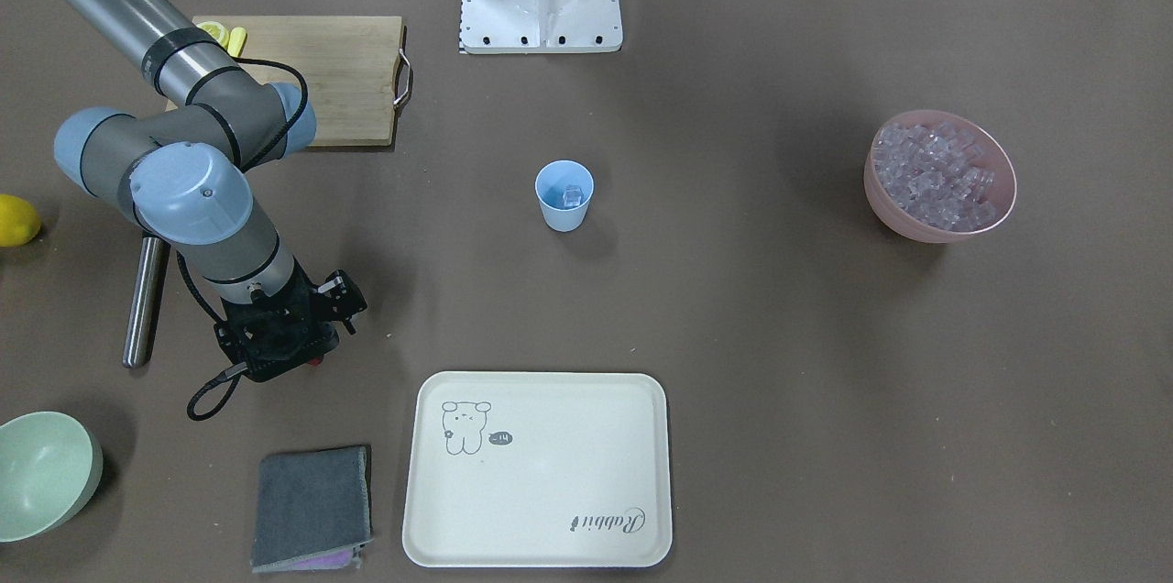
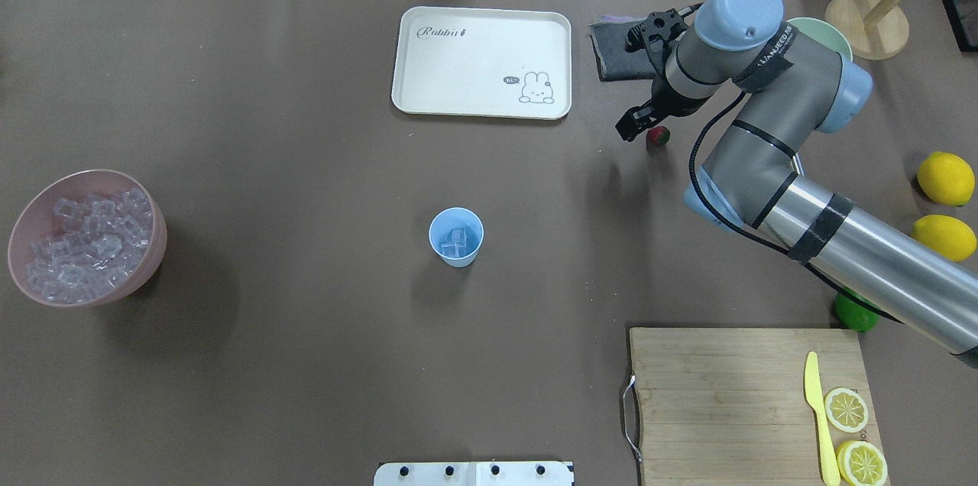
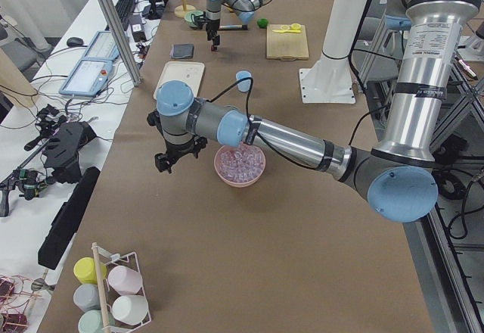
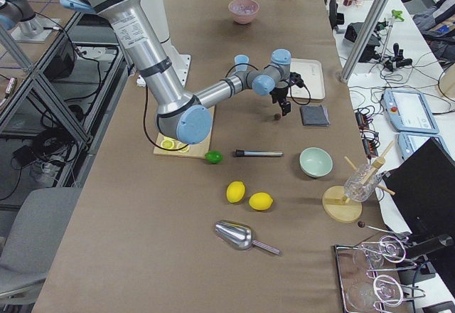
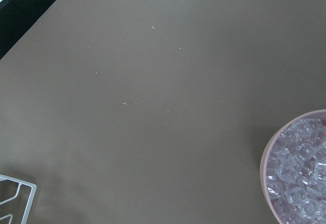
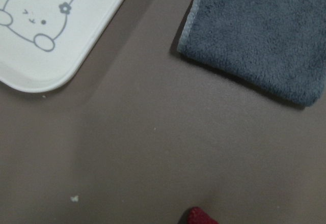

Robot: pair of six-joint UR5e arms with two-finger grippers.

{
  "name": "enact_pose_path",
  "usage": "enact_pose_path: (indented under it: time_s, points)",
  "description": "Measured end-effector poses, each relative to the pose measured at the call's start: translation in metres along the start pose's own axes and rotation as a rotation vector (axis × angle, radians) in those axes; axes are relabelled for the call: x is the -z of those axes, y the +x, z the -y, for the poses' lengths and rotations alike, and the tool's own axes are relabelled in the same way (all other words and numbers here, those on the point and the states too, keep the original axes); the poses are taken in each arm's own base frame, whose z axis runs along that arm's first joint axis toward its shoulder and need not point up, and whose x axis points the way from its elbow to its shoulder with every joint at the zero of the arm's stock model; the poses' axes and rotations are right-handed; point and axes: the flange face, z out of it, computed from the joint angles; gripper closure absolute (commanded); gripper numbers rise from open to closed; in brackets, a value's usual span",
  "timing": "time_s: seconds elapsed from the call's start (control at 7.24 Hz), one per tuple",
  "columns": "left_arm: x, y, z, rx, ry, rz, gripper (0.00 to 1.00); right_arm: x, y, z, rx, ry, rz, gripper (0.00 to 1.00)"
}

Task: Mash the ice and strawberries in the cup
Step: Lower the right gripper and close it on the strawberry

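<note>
The light-blue cup (image 2: 456, 236) stands upright mid-table with a few ice cubes (image 2: 457, 241) inside; it also shows in the front view (image 1: 564, 195). More ice (image 2: 84, 241) fills the pink bowl (image 2: 157, 253) at the robot's left. The red strawberry (image 2: 658, 137) lies on the table beyond the cup on the right, and shows at the bottom edge of the right wrist view (image 6: 201, 217). My right gripper (image 2: 648, 127) hovers just over it, looks open, and holds nothing. My left gripper (image 3: 172, 160) hangs beside the pink bowl; it is open.
A cream tray (image 2: 481, 62) and a grey cloth (image 2: 615, 58) lie at the far side. A pale green bowl (image 1: 41, 473), a metal rod (image 1: 145, 299), two lemons (image 2: 946, 178), a lime (image 2: 854, 312) and a cutting board (image 2: 726, 394) with a yellow knife are at the right.
</note>
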Motion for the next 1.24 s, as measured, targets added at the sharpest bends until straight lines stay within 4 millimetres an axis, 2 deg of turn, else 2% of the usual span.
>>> enact_pose_path:
  time_s: [0.55,0.69,1.11,1.24]
  points:
    - [0.002,0.001,0.001,-0.002,0.002,0.004,0.03,-0.019,0.009,-0.005,0.029,-0.027,-0.030,0.15]
    - [0.004,0.003,0.001,-0.005,0.005,0.006,0.03,-0.020,0.010,-0.006,0.031,-0.029,-0.032,0.28]
    - [0.005,0.005,-0.001,-0.006,0.006,0.007,0.03,-0.020,0.008,-0.005,0.037,-0.028,-0.030,1.00]
    - [0.005,0.005,-0.002,-0.005,0.006,0.007,0.03,-0.020,0.006,-0.005,0.040,-0.026,-0.028,1.00]
